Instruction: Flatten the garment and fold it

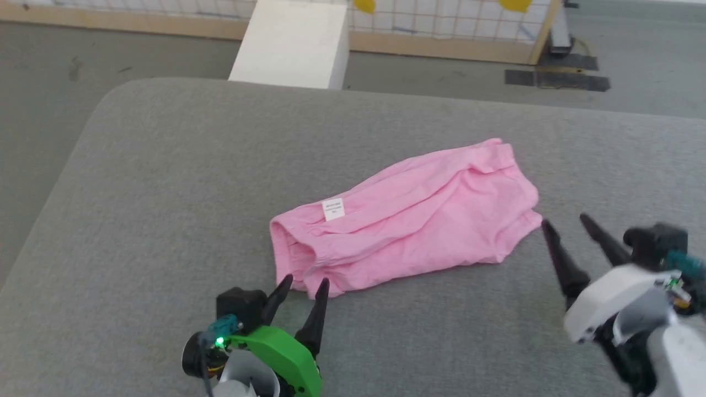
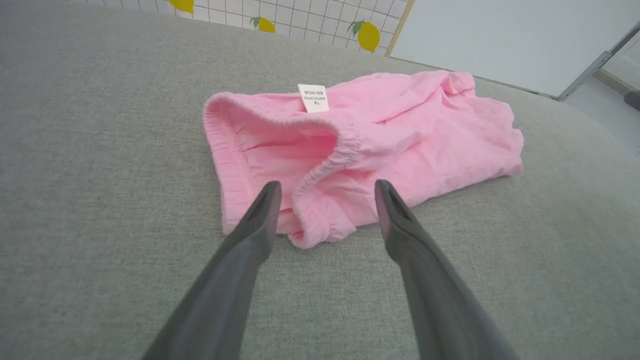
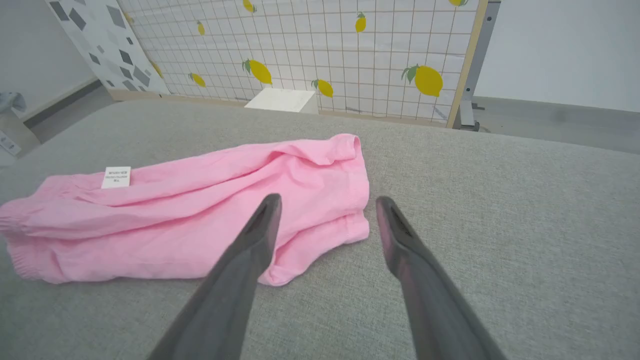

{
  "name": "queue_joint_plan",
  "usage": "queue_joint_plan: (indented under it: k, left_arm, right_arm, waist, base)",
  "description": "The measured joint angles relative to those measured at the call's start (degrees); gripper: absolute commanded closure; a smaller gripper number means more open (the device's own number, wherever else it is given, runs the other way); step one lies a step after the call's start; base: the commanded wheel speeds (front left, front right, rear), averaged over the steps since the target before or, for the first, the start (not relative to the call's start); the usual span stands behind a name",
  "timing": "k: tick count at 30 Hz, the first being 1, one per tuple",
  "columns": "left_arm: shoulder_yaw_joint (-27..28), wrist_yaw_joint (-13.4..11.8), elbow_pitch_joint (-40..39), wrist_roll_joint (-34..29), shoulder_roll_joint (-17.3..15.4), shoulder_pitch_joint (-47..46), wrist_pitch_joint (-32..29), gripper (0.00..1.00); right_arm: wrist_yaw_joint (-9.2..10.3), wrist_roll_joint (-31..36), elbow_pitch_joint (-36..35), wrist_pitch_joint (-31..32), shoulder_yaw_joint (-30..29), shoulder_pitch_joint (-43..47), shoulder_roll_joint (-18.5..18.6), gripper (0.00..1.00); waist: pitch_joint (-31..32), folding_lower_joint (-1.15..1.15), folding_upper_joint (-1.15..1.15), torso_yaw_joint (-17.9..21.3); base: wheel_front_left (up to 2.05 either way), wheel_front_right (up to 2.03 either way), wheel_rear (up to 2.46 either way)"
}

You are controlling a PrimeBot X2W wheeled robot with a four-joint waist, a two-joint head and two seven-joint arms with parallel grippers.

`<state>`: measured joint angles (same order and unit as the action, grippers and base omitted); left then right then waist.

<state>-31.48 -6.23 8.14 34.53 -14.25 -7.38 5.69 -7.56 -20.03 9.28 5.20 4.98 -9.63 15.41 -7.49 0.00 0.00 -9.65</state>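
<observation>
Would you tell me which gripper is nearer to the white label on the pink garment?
Left. The left gripper is at the end of the garment bearing the label; the right gripper is beside the opposite end.

Bright, even, diffuse light throughout. A faint soft shadow edges the garment [image 1: 419, 220]. Head view slightly soft; wrist views sharper, curving toward their edges.
</observation>
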Motion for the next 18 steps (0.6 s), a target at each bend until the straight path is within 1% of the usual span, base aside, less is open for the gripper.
queue_joint_plan:
  k: [1,3,6,9,12,15,17,18]
  left_arm:
    - [-0.6,-1.4,2.1,-1.4,0.0,-0.5,-0.8,0.0]
    - [-0.4,-3.0,4.0,-1.7,0.1,-1.2,-1.4,0.0]
    - [1.3,-7.3,7.1,-1.8,0.4,-2.2,-2.3,0.0]
    - [2.0,-10.2,8.8,-1.9,0.7,-2.5,-4.5,0.0]
    - [2.0,-11.1,10.0,-1.9,0.7,-2.5,-7.3,0.0]
    - [1.7,-10.8,10.0,-1.1,0.8,-2.7,-8.9,0.0]
    - [1.4,-10.1,10.1,-0.6,0.8,-2.9,-9.7,0.0]
    - [1.2,-9.9,10.1,-0.5,0.8,-3.1,-10.2,0.48]
  right_arm:
    - [0.0,1.6,-2.2,-0.3,-1.5,2.7,-3.1,0.0]
    - [0.0,2.8,-4.2,-0.2,-2.1,4.6,-5.7,0.0]
    - [0.0,4.6,-6.7,0.1,-2.3,6.3,-8.1,0.0]
    - [0.0,5.6,-8.2,0.9,-2.3,6.7,-9.1,0.0]
    - [0.0,6.0,-9.0,1.4,-2.1,6.8,-9.5,0.0]
    - [0.0,6.0,-9.5,1.9,-2.0,6.8,-9.8,0.0]
    - [0.0,6.2,-9.6,2.0,-1.9,6.8,-9.9,0.0]
    - [0.0,6.3,-9.6,2.3,-1.8,6.8,-9.9,0.0]
  waist:
    - [0.4,0.0,0.0,1.0]
    - [0.7,0.0,0.0,1.9]
    - [1.0,0.0,0.0,3.6]
    - [1.1,0.0,0.0,5.0]
    - [0.9,0.0,0.0,6.1]
    - [0.4,0.0,0.0,6.6]
    - [0.2,0.0,0.0,6.5]
    - [0.2,0.0,0.0,6.3]
  base:
    - [0.0,0.0,0.0]
    - [0.0,0.0,0.0]
    - [0.0,0.0,0.0]
    - [0.0,0.0,0.0]
    - [0.0,0.0,0.0]
    - [0.0,0.0,0.0]
    - [0.0,0.0,0.0]
    - [0.0,0.0,0.0]
